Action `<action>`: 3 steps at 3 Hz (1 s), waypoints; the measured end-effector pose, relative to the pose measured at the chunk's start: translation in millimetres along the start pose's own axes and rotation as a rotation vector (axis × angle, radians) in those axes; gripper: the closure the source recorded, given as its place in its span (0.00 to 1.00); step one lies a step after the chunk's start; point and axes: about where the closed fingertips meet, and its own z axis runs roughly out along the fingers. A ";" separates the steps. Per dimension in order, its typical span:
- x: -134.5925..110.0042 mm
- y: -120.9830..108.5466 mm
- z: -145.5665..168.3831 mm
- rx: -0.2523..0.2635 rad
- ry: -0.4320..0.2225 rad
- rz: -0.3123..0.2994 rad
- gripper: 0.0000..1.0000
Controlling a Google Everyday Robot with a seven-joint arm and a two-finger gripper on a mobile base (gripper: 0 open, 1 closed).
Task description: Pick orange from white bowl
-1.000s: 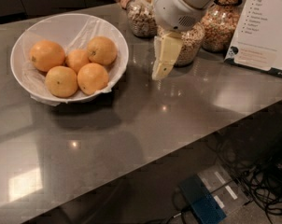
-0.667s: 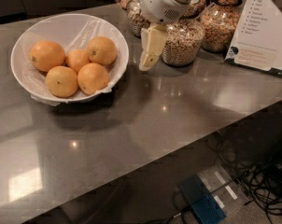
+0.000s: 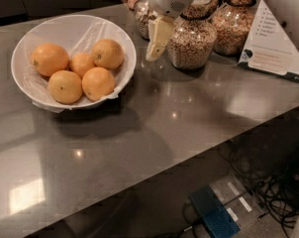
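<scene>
The white bowl, wide and shallow and lined with crinkly film, sits at the table's back left. Several yellow-orange oranges lie in it, alike in look: one at the right back, one at the front right, one at the front left, a larger deeper-orange one at the left and a smaller one in the middle. My gripper, cream-coloured and pointing down, hangs just right of the bowl's rim, above the table and apart from the oranges. It holds nothing.
Glass jars of grain stand at the back: one right beside the gripper, another further right, one behind it. A paper sign stands at the right. Cables and a blue box lie on the floor beyond the table's front edge.
The gripper has moved left and toward the back, from in front of the jars to a spot close beside the bowl's right rim. The oranges have not moved.
</scene>
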 end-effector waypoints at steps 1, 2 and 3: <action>-8.3 -5.5 35.8 -0.023 -0.059 -0.008 0.00; -8.3 -5.5 36.2 -0.023 -0.059 -0.007 0.00; -15.8 -5.1 52.1 -0.054 -0.086 0.003 0.00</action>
